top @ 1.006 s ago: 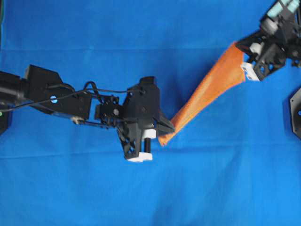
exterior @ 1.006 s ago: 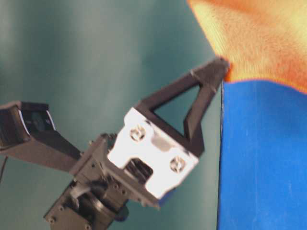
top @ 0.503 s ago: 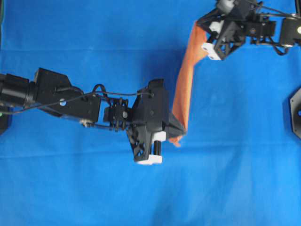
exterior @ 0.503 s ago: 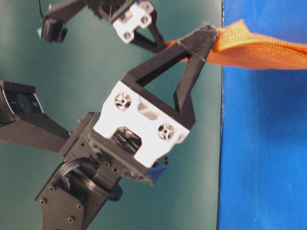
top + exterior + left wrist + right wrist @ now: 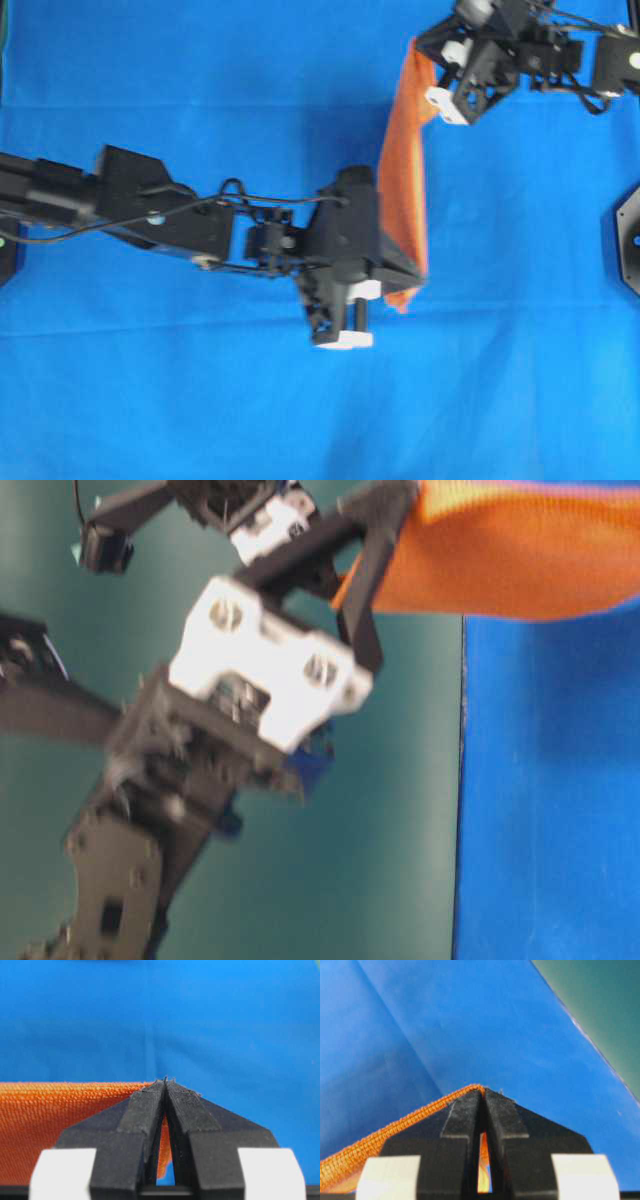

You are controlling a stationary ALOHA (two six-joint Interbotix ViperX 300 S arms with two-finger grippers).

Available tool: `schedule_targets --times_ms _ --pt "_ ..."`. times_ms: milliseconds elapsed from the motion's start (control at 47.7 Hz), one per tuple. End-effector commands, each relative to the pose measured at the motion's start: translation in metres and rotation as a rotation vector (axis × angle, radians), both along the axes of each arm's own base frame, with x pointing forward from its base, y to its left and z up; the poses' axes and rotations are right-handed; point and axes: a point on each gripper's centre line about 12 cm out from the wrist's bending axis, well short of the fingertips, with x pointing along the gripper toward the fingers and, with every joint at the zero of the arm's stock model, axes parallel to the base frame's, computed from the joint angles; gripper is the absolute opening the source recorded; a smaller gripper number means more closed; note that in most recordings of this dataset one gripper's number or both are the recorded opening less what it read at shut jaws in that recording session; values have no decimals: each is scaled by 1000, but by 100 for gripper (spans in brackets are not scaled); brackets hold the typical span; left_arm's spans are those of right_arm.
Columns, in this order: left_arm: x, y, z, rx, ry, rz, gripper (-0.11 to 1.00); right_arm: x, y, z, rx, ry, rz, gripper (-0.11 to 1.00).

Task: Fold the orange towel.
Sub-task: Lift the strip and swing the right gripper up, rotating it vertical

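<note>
The orange towel (image 5: 404, 170) is lifted off the table and stretched as a narrow band between my two grippers. My left gripper (image 5: 420, 282) is shut on its near corner, with a small tip of cloth poking out below. My right gripper (image 5: 422, 52) is shut on the far corner at the top of the overhead view. In the left wrist view the closed left gripper (image 5: 165, 1083) pinches the towel (image 5: 55, 1120), which spreads to the left. The right gripper (image 5: 482, 1091) pinches the towel's stitched hem (image 5: 395, 1127). From table level the towel (image 5: 510, 550) hangs from the left gripper (image 5: 398, 498).
A large blue cloth (image 5: 200, 400) covers the whole table beneath the towel. A black arm base (image 5: 630, 245) sits at the right edge. At table level a teal backdrop (image 5: 380, 810) stands behind the arms, and the blue cloth's edge (image 5: 462, 780) runs vertically.
The left gripper has carried its towel corner to the right. The right gripper swung left and up earlier, then held. The towel has turned from a diagonal band to a near-vertical one.
</note>
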Motion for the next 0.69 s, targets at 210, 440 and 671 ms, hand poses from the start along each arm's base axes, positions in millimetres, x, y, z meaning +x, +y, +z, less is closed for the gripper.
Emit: schedule_targets --times_ms 210,440,671 --pt "61 -12 32 83 -157 -48 2 -54 11 20 -37 -24 -80 2" --pt "88 -13 16 77 -182 -41 2 -60 12 15 -33 5 -97 2" --pt "77 -12 -6 65 -136 -35 2 -30 6 -15 20 41 -35 2"
